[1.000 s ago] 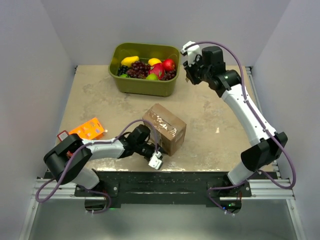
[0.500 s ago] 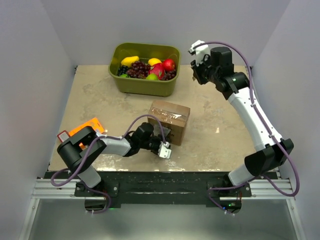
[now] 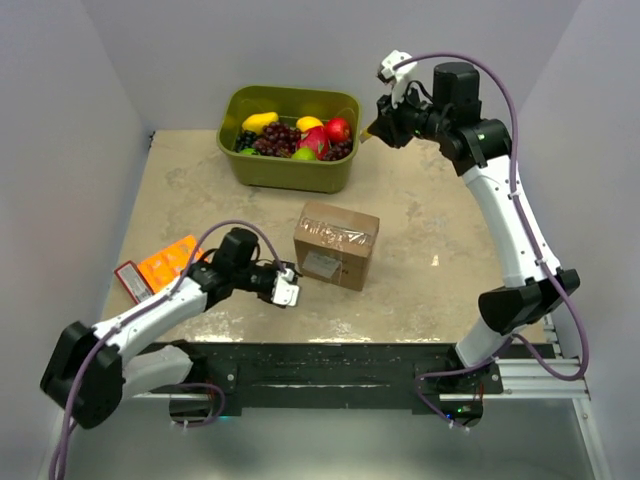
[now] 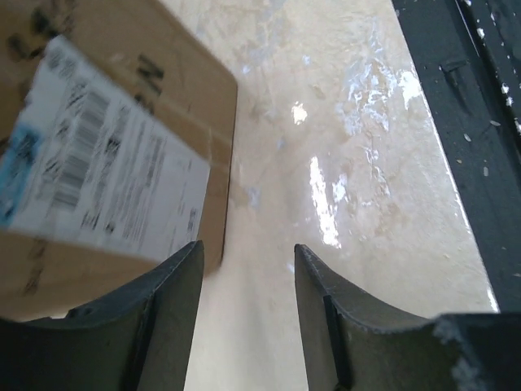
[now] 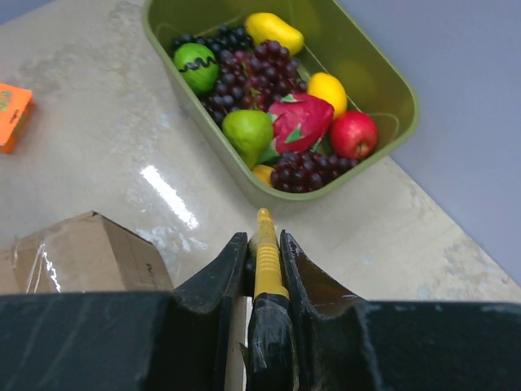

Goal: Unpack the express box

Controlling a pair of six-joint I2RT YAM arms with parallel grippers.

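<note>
The express box (image 3: 337, 243), a brown carton with clear tape over its top, stands in the middle of the table. Its white label (image 4: 106, 167) faces my left gripper (image 3: 292, 283). That gripper hovers just off the box's near left corner. In the left wrist view the left gripper (image 4: 247, 248) is open, with only bare table between its fingers. Far back on the right, my right gripper (image 3: 380, 130) hangs above the table, beside the bin. In its wrist view the right gripper (image 5: 263, 240) is shut on a yellow ridged tool (image 5: 267, 252), tip pointing at the bin.
An olive-green bin (image 3: 288, 170) (image 5: 391, 90) of fruit sits at the back centre. A flat orange package (image 3: 170, 262) (image 5: 12, 114) lies at the left edge by the left forearm. A black rail (image 4: 480, 98) runs along the table's near edge.
The box turned from a diagonal to a squarer stance. My left gripper then drew back leftward off its near side. The right arm rose and shifted slightly back, still holding the tool.
</note>
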